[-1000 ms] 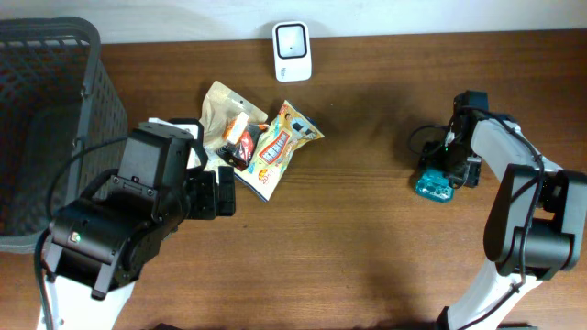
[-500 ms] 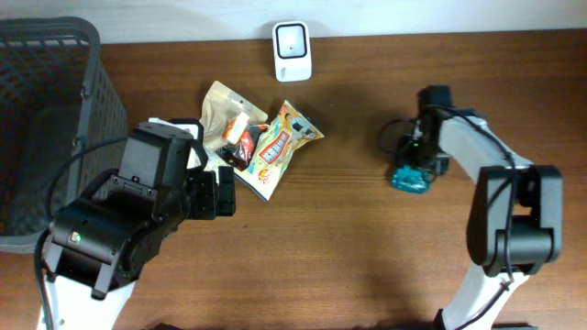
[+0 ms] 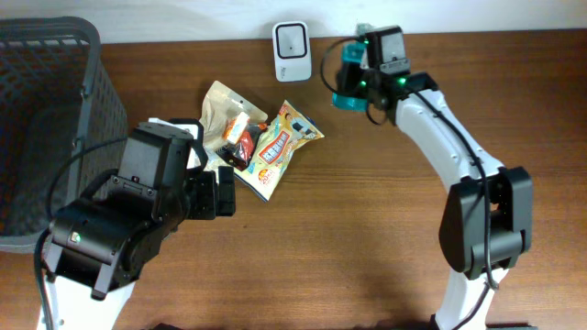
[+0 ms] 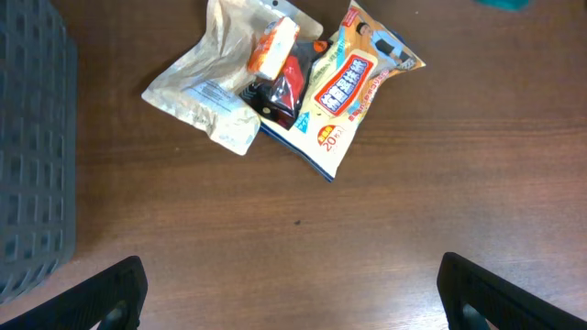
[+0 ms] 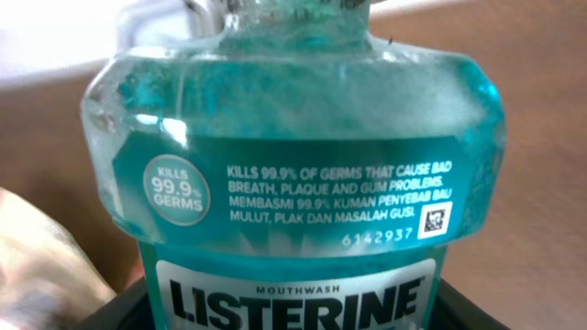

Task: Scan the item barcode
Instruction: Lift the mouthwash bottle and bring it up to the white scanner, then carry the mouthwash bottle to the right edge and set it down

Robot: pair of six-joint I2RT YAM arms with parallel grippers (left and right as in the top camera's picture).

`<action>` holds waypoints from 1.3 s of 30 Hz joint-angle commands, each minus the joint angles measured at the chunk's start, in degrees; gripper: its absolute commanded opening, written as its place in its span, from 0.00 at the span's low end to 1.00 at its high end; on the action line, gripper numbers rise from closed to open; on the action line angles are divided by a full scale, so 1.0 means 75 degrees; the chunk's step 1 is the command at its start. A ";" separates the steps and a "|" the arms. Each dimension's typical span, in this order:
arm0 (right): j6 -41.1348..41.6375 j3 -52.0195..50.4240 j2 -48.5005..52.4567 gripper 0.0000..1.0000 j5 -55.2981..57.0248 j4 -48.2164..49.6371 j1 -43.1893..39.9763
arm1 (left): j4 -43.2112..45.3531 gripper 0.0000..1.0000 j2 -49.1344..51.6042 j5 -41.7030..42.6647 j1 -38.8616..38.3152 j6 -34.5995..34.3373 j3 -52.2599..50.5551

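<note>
Mouthwash bottle [image 5: 284,165] — translucent teal plastic, rounded shoulders — between right fingers [image 5: 477,313].

Overhead: soft, even light on the tabletop [image 3: 367,229], shadows faint. Right wrist: bottle [image 5: 293,183] label sharp (background blurred), washed-out white at 11 o'clock. Left wrist: sharp throughout.

Wood table [image 3: 367,229], snack pkts [image 3: 275,147], scanner [image 3: 292,50], dark basket [image 3: 101,82]

The bottle [image 5: 293,183] reads "LISTERINE MOUTHWASH", "KILLS 99.9% GERMS", "6142937"; the snack packet [image 4: 353,87] possibly shows "20".
</note>
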 commanded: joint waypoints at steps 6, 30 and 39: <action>0.2186 0.0953 0.0895 0.54 -0.1055 0.2361 0.0350 | 0.0009 0.99 0.0006 0.0029 -0.0029 -0.0047 0.0006; 0.2194 0.4121 0.3392 0.52 0.0052 0.1635 0.1145 | 0.0009 0.99 0.0006 0.0029 -0.0029 -0.0047 0.0006; 0.1163 0.6974 0.3165 0.52 0.1483 -0.1772 0.0463 | 0.0006 0.99 0.0006 0.0029 -0.0029 -0.0047 0.0006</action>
